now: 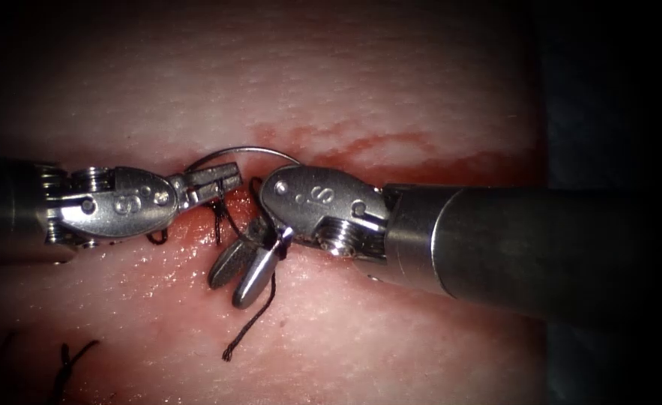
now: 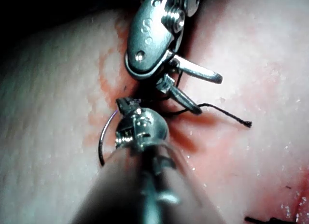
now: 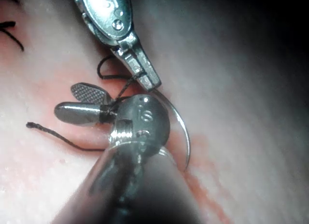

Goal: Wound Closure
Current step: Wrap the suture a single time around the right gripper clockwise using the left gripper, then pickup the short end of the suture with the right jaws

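**Needle held by left gripper at the cut; right gripper open over the thread**

Endoscope view, centre of frame. Left gripper (image 1: 214, 180) is closed on the needle (image 1: 244, 150), gripping near one end of its curve; the rest of the arc rises above the cut (image 1: 218, 217) and runs right, passing behind the right tool's wrist. Whether the far tip sits in the tissue (image 1: 345, 67) cannot be told; in the right wrist view the needle (image 3: 181, 125) curves down beside that tool toward the surface.

Right gripper (image 1: 244, 270) stands open at a narrow angle, pointing to lower left, holding nothing firmly that I can see. Thread (image 1: 259, 311) runs between or just behind its jaws, and its frayed free end lies below on the tissue.

Judgement on handling: a firm hold on the needle and slack in the thread would matter here; the open jaws sit very close to the strand and could snag it.

Count: two tools, one needle, one cut, one main thread with a loose end, plus stitch ends (image 1: 72, 356) at lower left. Red fluid (image 1: 390, 146) stains the tissue along the cut.
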`<state>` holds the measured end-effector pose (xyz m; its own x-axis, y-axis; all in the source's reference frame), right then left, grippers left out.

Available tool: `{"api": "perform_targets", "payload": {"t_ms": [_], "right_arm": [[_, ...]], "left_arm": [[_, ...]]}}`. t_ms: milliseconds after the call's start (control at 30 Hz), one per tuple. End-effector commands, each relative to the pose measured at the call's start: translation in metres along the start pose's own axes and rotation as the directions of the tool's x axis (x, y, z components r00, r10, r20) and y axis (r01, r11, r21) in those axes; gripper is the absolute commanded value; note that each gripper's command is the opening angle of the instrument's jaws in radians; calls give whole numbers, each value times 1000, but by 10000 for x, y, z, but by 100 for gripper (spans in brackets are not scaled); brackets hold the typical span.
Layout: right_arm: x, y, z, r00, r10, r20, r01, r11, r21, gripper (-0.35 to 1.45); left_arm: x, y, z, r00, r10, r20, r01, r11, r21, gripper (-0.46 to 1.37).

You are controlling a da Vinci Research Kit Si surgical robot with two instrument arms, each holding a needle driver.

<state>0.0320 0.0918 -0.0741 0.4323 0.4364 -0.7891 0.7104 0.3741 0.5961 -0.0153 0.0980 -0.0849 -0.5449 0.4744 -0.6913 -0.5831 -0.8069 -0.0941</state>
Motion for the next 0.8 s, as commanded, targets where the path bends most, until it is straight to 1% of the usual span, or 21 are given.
{"api": "perform_targets", "payload": {"t_ms": [33, 67, 100, 200, 333, 367, 400, 433, 500, 633, 733, 800], "right_arm": [[0, -1, 0, 1000, 0, 7, 0, 1000, 2, 80], [0, -1, 0, 1000, 1, 13, -1, 1000, 1, 84], [0, -1, 0, 999, 4, 33, -4, 1000, 1, 92], [-1, 0, -1, 997, 12, 79, -11, 1000, -15, 96], [-4, 3, 0, 991, -13, 135, 18, 999, -37, 93], [-5, 4, 0, 986, -19, 165, 27, 999, -45, 91], [-6, 6, 1, 977, -34, 210, 46, 998, -51, 87], [-6, 6, 1, 977, -34, 210, 46, 998, -51, 87], [-6, 7, 2, 965, -47, 258, 63, 996, -56, 83], [-4, 8, 7, 955, -88, 283, 106, 993, -51, 76], [-2, 9, 13, 938, -124, 323, 148, 988, -52, 73], [-3, 11, 19, 919, -135, 372, 169, 984, -63, 71]], "left_arm": [[0, 0, 0, 1000, 0, -1, 0, 1000, -11, -35], [0, 0, 0, 1000, 0, -1, 0, 1000, -11, -35], [0, 0, 0, 1000, 1, -1, -1, 1000, -12, -35], [0, 0, 0, 1000, 1, -1, -1, 1000, -13, -35], [-1, 0, 0, 1000, 2, -2, -2, 1000, -15, -35], [-1, 0, -1, 1000, 3, -3, -3, 1000, -18, -35], [-1, -1, -1, 1000, 4, -3, -4, 1000, -19, -35], [-1, -1, -1, 1000, 4, -3, -4, 1000, -19, -35], [-2, -1, -1, 1000, 4, -3, -4, 1000, -20, -35], [-2, -1, -1, 1000, 5, -3, -5, 1000, -18, -35], [-3, -2, -2, 1000, 6, -4, -6, 1000, -19, -35], [-4, -2, -1, 1000, 7, -4, -7, 1000, -19, -35]]}}
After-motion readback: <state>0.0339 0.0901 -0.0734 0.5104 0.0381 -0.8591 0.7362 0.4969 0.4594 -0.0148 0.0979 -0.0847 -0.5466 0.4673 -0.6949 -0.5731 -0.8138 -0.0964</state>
